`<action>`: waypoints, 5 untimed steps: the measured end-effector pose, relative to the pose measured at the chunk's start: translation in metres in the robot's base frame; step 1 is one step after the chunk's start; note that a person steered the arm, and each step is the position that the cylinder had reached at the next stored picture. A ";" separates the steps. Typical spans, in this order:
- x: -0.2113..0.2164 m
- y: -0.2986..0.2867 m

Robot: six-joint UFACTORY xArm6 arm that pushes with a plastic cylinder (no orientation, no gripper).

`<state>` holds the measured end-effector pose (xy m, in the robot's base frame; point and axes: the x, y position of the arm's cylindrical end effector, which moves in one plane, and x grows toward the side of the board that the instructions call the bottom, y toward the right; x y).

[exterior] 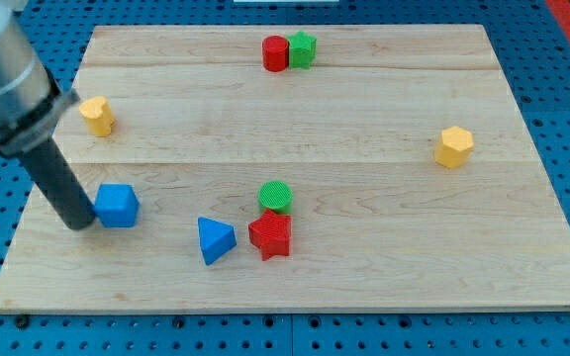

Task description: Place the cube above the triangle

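A blue cube (118, 205) sits on the wooden board (364, 257) at the view's lower left. A blue triangle (214, 239) lies to its right and a little lower. My tip (81, 223) rests on the board against the cube's left side. The dark rod slants up to the view's upper left.
A red star (270, 235) lies right of the triangle, with a green cylinder (275, 196) touching it above. A red cylinder (275, 52) and a green star (303, 48) sit together at the top. A yellow block (97, 116) is at left, a yellow hexagon (454, 146) at right.
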<state>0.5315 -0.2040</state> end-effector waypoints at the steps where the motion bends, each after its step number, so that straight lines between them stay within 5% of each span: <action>1: -0.026 0.020; 3: -0.034 0.131; 4: -0.100 0.150; 5: -0.071 0.116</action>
<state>0.4604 -0.0881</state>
